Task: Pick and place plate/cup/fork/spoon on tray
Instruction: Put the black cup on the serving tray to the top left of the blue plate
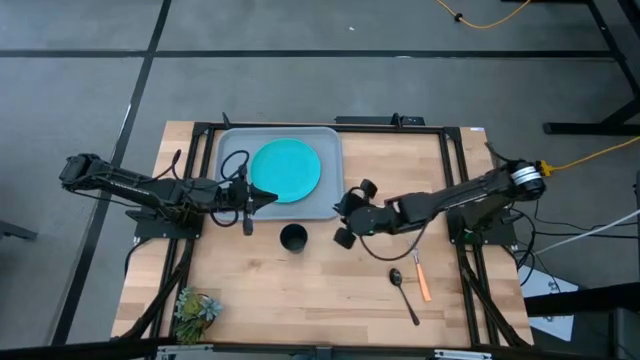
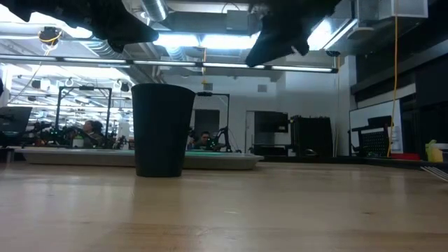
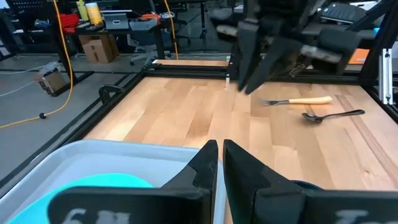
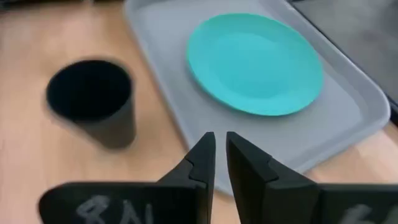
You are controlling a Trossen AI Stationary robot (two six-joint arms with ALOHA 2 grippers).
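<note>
Workshop racks and strip lights are filling the room behind a pale wooden bench (image 1: 300, 290). Tray (image 1: 325, 205) is sitting at its far edge, holding the plate (image 1: 285, 169). Cup (image 1: 293, 238) is standing just beside the tray; fork (image 1: 421, 278) and spoon (image 1: 403, 292) are lying close together. Left gripper (image 1: 272, 198) and right gripper (image 1: 340, 208) are hovering empty, left jaws clenched, right jaws slightly open.

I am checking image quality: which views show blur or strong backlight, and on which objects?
Right wrist view: the cup is smeared, while the plate on the tray is sharper. Low view: bright ceiling lights backlight the cup, so it reads as a dark silhouette. Left wrist view: the fork and spoon are clear; the right gripper beyond is blurred.
</note>
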